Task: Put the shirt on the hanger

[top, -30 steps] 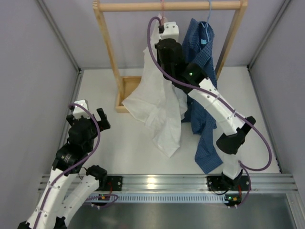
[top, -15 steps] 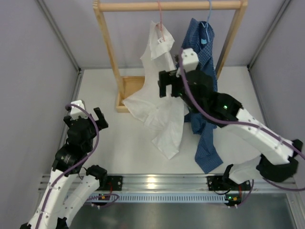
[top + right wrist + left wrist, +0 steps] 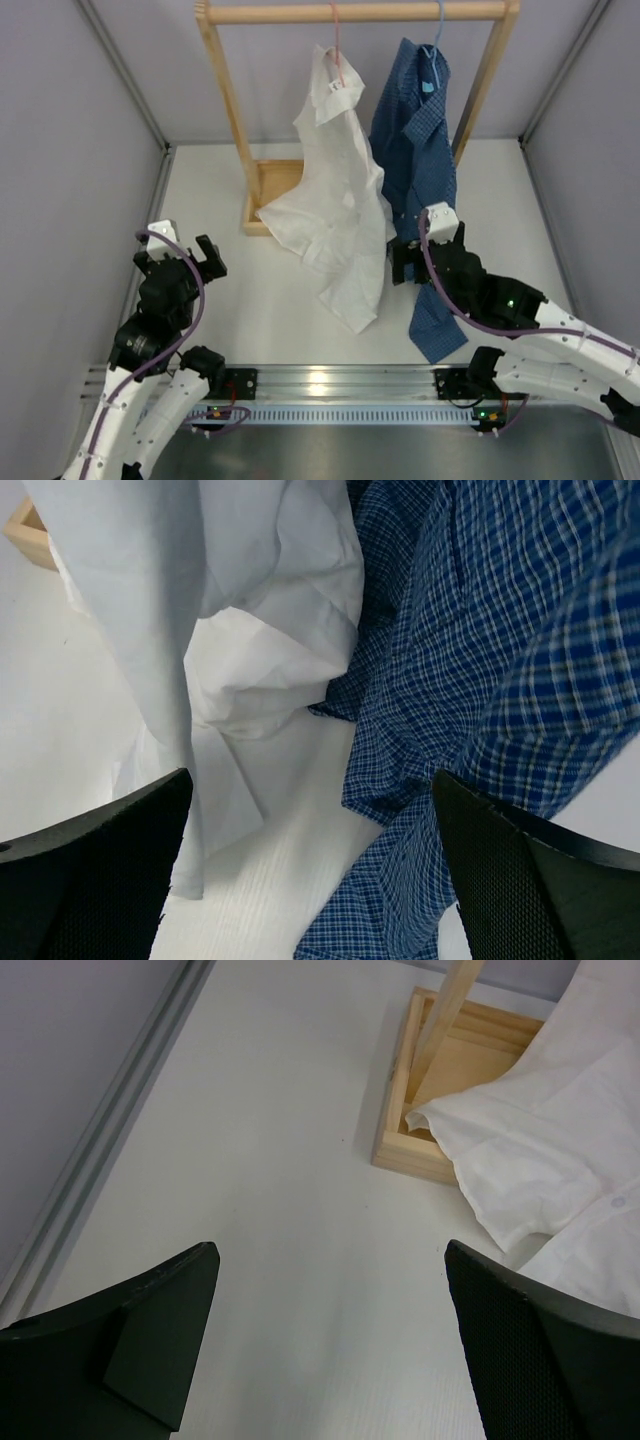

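Near edge first: the right arm's elbow runs off the frame's right side. The right gripper (image 3: 421,262) sits high over the table (image 3: 250,300), jaws wide and empty, with the checked shirt (image 3: 410,150) close ahead. The left gripper (image 3: 180,258), just as wide and empty, is poised over bare table, well apart from any cloth. Further back, the shirt (image 3: 335,180) hangs from the hanger (image 3: 338,45) on the wooden rail (image 3: 300,13), its hem pooling on the table. Only the hanger's hook shows; the rest is hidden under fabric.
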